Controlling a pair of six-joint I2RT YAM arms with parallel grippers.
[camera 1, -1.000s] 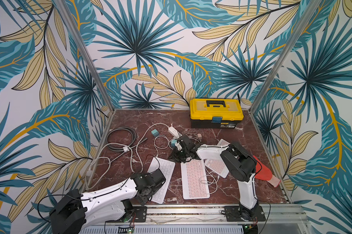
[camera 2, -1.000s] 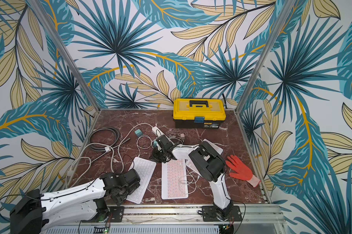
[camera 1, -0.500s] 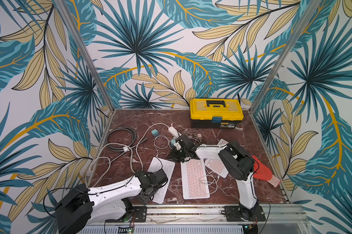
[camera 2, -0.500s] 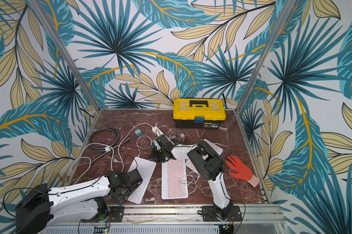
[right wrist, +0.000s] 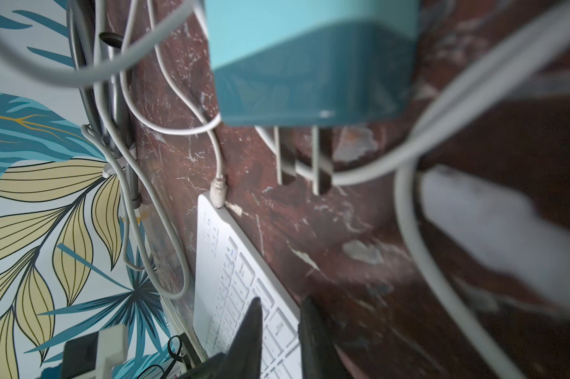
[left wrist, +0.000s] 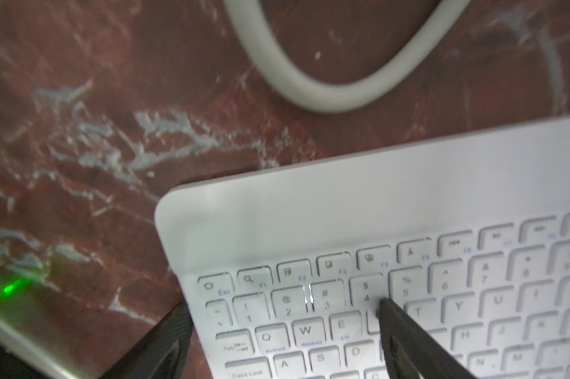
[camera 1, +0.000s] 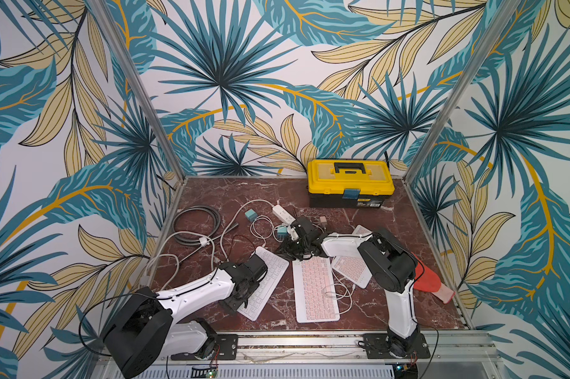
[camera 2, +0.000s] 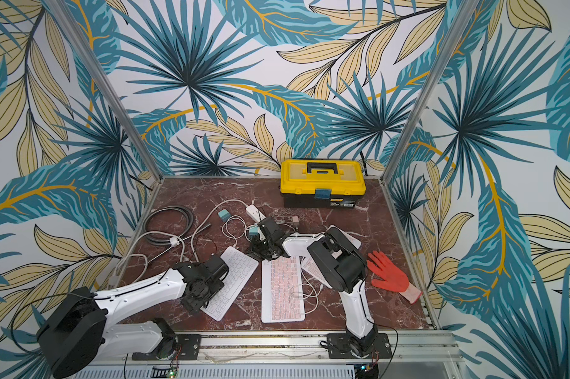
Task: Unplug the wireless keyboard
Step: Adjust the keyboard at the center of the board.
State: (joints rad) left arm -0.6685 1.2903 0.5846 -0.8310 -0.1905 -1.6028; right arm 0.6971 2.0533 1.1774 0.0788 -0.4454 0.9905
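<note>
At the near end, the left claw (left wrist: 277,315) stands wide astride a corner of the white keyboard (left wrist: 342,213), one tip on the keys and the other beside its edge; it should press down as a brace. At the far corner the plug (right wrist: 218,192) is still seated. The right claw (right wrist: 280,315), narrow and empty, should pinch that plug and pull straight out. The right wrist view shows the plug best.

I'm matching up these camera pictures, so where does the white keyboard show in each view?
In a top view: white keyboard, low, left of the nearest pink keyboard.
In a top view: white keyboard partly under the left arm.
Left wrist: its Esc corner, under the left tool.
Right wrist: beyond the teal charger, cable plugged into its corner.
Shared landmark: red marble table.
</note>
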